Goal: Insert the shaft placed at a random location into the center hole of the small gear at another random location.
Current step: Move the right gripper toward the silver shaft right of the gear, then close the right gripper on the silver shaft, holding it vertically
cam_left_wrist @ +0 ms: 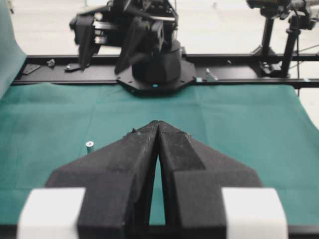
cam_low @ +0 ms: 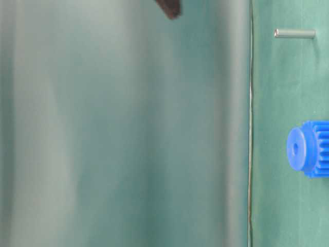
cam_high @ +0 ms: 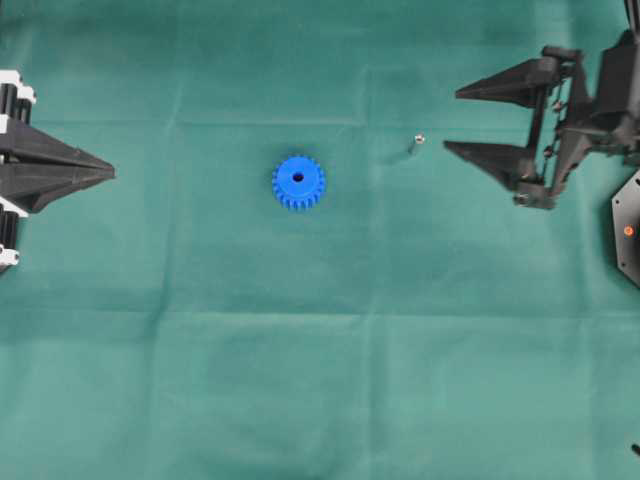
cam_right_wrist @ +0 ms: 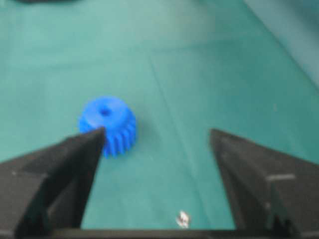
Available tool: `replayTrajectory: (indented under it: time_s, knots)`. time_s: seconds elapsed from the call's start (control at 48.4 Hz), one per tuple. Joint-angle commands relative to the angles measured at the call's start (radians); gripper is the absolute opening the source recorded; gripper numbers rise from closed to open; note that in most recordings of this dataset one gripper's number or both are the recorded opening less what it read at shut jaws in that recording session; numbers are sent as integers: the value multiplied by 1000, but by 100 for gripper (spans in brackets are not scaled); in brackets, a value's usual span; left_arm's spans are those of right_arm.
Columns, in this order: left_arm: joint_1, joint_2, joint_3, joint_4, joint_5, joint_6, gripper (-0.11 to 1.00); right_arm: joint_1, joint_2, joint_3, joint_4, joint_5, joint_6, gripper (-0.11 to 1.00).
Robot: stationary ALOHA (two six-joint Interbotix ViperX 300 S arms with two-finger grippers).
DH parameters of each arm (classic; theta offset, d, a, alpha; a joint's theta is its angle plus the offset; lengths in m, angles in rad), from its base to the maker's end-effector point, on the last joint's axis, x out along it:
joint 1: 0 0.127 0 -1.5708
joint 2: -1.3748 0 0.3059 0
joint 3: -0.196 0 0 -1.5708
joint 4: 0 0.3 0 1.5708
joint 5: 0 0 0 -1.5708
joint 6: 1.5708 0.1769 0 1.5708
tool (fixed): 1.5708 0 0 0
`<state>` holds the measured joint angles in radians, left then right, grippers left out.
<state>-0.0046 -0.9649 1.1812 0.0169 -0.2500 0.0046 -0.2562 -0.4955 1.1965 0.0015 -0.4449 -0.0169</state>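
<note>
The small gear (cam_high: 298,182) is bright blue and lies flat on the green cloth, hub up, with its center hole (cam_high: 297,178) showing dark. The shaft (cam_high: 417,142), a thin silvery pin, stands on end to the gear's right. My right gripper (cam_high: 452,120) hovers just right of the shaft, open wide and holding nothing. In the right wrist view the shaft (cam_right_wrist: 183,218) shows low between the spread fingers, and the gear (cam_right_wrist: 107,124) sits beyond the left finger. My left gripper (cam_high: 110,172) rests at the far left, shut and empty, well away from the gear. Its wrist view shows the shaft (cam_left_wrist: 89,145) ahead on the left.
Green cloth (cam_high: 320,350) covers the whole table. The right arm's black base (cam_left_wrist: 152,69) stands on a rail at the cloth's far edge, with camera stands (cam_left_wrist: 279,25) behind it. In the table-level view the shaft (cam_low: 294,33) and gear (cam_low: 308,149) show at the right.
</note>
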Motion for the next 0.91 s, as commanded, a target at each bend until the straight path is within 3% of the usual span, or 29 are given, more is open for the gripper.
replayTrajectory:
  time_s: [0.0, 0.413, 0.888]
  knots:
    - [-3, 6, -25, 3, -2, 3, 0, -25, 81, -5, 3, -74, -18, 88]
    - [-3, 5, -25, 3, 28, 2, 0, -78, 420, -9, 41, -307, -18, 86]
    - [-3, 5, -25, 3, 37, 2, 0, -78, 528, -41, 49, -321, -15, 84]
